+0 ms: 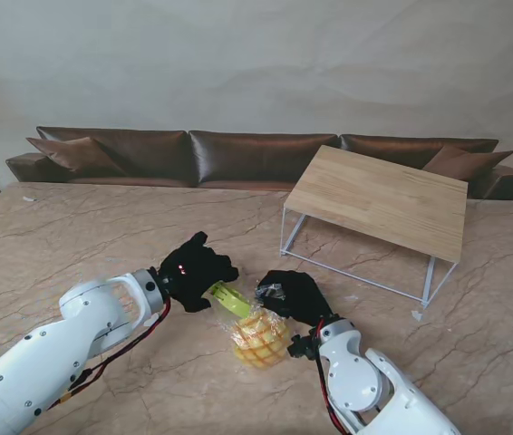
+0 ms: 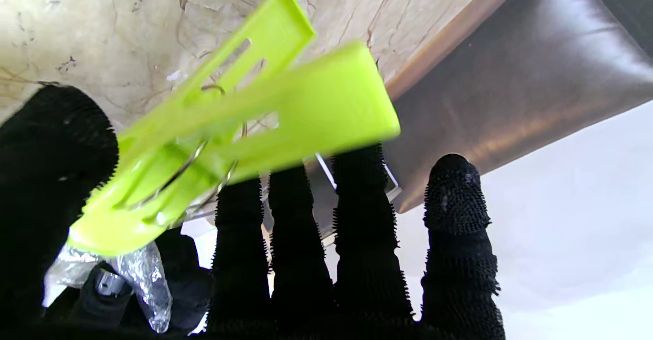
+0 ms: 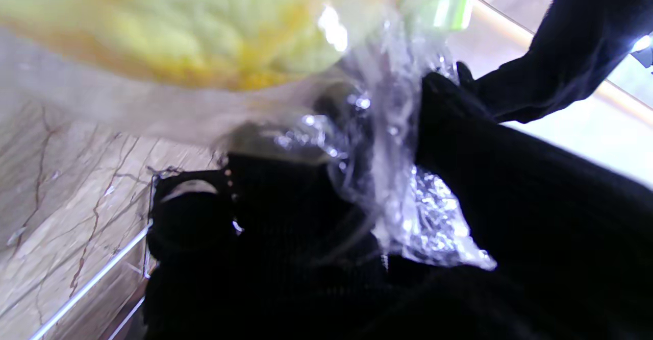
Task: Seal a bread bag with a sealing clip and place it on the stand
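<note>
Marble-patterned table (image 1: 75, 227) fills the scene, with a brown leather sofa (image 1: 238, 156) along its far edge and a wood-topped stand (image 1: 379, 199) on white wire legs at far right. We note the bread bag (image 1: 258, 337) near the centre, close to us, a clear bag with a yellow, grid-scored bun inside. The right hand (image 1: 295, 295) is clenched on the gathered neck of the bag; the right wrist view shows crumpled clear film bunched between the black-gloved fingers (image 3: 265, 212). The green sealing clip (image 1: 230, 299) lies between the two hands, its clamping end at the bag neck. In the left wrist view its handles stand apart, and the left hand (image 1: 193, 269) is released: thumb beside the clip, four fingers (image 2: 367, 238) extended behind it, none pinching it. The stand sits well apart from the bag.
</note>
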Robot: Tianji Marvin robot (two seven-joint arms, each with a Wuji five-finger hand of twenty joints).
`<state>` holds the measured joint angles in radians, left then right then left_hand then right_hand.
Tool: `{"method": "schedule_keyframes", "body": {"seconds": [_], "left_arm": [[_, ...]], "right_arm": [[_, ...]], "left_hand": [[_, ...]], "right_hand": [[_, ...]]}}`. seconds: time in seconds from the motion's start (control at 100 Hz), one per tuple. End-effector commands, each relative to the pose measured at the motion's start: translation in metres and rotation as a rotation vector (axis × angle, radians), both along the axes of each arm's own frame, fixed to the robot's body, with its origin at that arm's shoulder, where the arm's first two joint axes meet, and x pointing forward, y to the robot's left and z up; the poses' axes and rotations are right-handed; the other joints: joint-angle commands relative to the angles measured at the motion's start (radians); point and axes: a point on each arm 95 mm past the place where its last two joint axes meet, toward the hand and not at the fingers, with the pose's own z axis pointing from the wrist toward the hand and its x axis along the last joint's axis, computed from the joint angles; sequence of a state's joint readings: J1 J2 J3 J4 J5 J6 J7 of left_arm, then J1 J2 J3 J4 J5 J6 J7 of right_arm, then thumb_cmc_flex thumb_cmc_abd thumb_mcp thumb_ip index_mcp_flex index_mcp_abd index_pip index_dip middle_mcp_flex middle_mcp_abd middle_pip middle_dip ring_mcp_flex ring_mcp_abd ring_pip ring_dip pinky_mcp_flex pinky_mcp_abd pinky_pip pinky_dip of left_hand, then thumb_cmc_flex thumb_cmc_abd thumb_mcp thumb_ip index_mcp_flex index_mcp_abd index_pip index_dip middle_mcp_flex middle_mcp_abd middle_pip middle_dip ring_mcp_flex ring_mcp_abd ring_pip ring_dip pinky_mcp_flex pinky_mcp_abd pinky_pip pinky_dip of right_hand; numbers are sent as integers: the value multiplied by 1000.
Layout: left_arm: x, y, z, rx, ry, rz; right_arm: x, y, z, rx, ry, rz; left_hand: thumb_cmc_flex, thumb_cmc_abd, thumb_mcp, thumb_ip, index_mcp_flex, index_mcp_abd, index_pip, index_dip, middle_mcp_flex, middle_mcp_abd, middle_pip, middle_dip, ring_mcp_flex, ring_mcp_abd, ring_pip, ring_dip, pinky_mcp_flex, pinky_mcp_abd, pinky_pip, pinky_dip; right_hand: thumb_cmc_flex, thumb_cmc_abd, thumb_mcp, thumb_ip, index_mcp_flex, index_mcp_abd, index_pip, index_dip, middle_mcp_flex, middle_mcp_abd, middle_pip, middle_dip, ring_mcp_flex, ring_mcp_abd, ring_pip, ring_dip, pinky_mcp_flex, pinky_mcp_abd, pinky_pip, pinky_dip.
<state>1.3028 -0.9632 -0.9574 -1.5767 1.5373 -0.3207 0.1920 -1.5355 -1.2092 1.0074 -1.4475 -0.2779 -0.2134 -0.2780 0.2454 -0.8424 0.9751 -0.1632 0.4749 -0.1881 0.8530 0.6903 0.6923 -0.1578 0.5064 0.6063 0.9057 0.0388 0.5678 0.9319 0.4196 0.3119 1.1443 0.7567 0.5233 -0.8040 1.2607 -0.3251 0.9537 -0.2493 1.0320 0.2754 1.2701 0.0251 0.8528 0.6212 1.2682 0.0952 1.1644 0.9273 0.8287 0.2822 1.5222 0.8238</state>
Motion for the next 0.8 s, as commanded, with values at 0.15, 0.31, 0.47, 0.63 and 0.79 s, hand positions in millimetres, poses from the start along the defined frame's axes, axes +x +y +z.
{"method": "schedule_keyframes", "body": {"seconds": [0.15, 0.31, 0.47, 0.63, 0.79], "left_arm": [[-9, 4, 3, -81, 73, 28], [-11, 20, 8, -195, 112, 111], [-14, 45, 1, -379, 138, 243], [-19, 70, -13, -457, 143, 370], [-24, 88, -31, -543, 165, 461]], "right_arm": [[0, 2, 1, -6, -11, 11], [0, 1, 2, -11, -21, 2], [-1, 1, 3, 12, -44, -34], [0, 1, 5, 30, -50, -39], [1, 4, 15, 67, -71, -69]], "left_hand": [[-72, 69, -69, -17, -4, 122, -359, -361, -167, 91, -181, -258, -302, 109, -390, -478, -266, 82, -350, -140], [-70, 205, -186, 17, -4, 157, -457, -415, -210, 126, -208, -337, -400, 90, -405, -582, -318, 52, -416, -252], [-39, 301, -272, 52, 5, 174, -472, -424, -208, 137, -211, -350, -419, 61, -400, -600, -340, -8, -440, -318], [-17, 321, -289, 65, 7, 179, -480, -428, -213, 146, -215, -352, -442, 72, -402, -604, -367, -47, -464, -354], [-7, 323, -284, 67, 15, 189, -478, -427, -214, 154, -215, -352, -444, 68, -395, -604, -365, -86, -466, -371]], "right_hand": [[26, 23, 30, 6, -2, -88, 13, 92, 6, -18, 17, -1, 32, 8, -38, 2, 5, -2, 31, 18], [26, 17, 37, 6, 5, -100, 14, 110, 26, -17, -7, -39, 37, 5, -40, -3, 58, 7, 62, 26], [30, -18, 80, 29, 17, -156, 34, 187, 33, -22, 21, -42, 38, 1, 11, -1, 144, 2, 141, 51], [39, -21, 96, 38, 23, -210, 20, 318, 17, -30, 80, 23, 35, 2, 65, 30, 257, -8, 197, 59], [43, -14, 87, 34, 25, -216, 10, 340, 17, -30, 80, 29, 34, 3, 58, 35, 287, -4, 179, 44]]}}
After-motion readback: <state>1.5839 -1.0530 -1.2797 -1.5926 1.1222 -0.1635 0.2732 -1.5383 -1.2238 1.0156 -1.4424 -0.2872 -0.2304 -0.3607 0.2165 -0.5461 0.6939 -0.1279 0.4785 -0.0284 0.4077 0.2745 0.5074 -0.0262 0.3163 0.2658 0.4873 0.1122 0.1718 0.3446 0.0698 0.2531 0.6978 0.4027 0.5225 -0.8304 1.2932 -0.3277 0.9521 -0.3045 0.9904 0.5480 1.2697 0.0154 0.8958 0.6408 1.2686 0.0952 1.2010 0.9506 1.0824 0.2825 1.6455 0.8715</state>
